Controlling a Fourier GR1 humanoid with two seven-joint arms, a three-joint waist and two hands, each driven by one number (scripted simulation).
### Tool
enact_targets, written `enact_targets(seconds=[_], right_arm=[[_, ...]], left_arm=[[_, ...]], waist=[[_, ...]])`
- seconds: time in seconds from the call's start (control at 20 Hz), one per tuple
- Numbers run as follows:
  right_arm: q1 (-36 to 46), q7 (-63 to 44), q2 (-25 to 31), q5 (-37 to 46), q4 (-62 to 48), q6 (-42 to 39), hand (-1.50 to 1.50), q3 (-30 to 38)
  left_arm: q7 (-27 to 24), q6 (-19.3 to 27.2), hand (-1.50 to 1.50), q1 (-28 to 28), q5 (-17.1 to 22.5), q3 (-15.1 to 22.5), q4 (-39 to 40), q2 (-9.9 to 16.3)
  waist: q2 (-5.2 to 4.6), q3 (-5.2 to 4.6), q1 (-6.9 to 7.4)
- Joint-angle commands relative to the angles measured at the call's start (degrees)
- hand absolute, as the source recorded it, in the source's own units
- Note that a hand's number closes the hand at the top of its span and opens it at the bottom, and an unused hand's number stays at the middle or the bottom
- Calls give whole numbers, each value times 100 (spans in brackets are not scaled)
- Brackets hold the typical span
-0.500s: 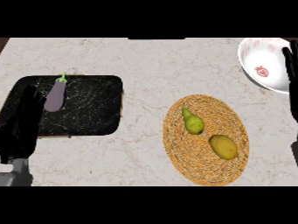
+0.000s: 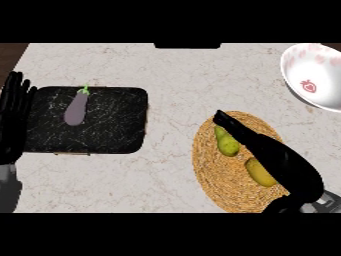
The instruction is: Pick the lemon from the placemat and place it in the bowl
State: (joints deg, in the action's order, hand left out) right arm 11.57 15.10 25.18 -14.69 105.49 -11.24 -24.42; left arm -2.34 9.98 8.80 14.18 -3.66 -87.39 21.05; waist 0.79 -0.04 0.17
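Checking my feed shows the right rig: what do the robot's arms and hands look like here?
Both hands are glossy black, with long slender fingers. The left hand joins a plain grey forearm at the lower left corner. The right hand meets a grey forearm at the lower right. No cables, markings or sleeves show.

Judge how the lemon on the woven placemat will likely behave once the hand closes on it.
The lemon looks rounded and oval, so it may roll if nudged. Its skin looks smooth, so it might slip. The woven placemat probably steadies it. The right hand partly covers it.
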Motion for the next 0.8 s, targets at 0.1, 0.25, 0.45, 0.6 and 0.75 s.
enact_targets(seconds=[0.1,0.25,0.45,0.6,0.75], right_arm=[[-1639,2530,942,957,573,-923,-150,-358],[-2239,3456,1680,1614,797,-993,-150,-37],[-2087,3421,2335,1984,934,-724,-150,1023],[-2087,2899,2787,1490,1097,-831,-150,1912],[-2225,2906,3542,1585,1029,-1144,-150,2580]], left_arm=[[-5,-218,0,184,175,-396,104,350],[-22,-185,0,-16,108,-256,-74,195],[-302,-427,0,168,166,-477,380,345],[103,-359,0,388,191,-518,108,475],[-16,-330,0,118,94,-378,85,293]], waist=[[-40,24,-242],[-21,20,-230],[-54,3,-244],[-56,1,-169],[-41,-3,-196]])
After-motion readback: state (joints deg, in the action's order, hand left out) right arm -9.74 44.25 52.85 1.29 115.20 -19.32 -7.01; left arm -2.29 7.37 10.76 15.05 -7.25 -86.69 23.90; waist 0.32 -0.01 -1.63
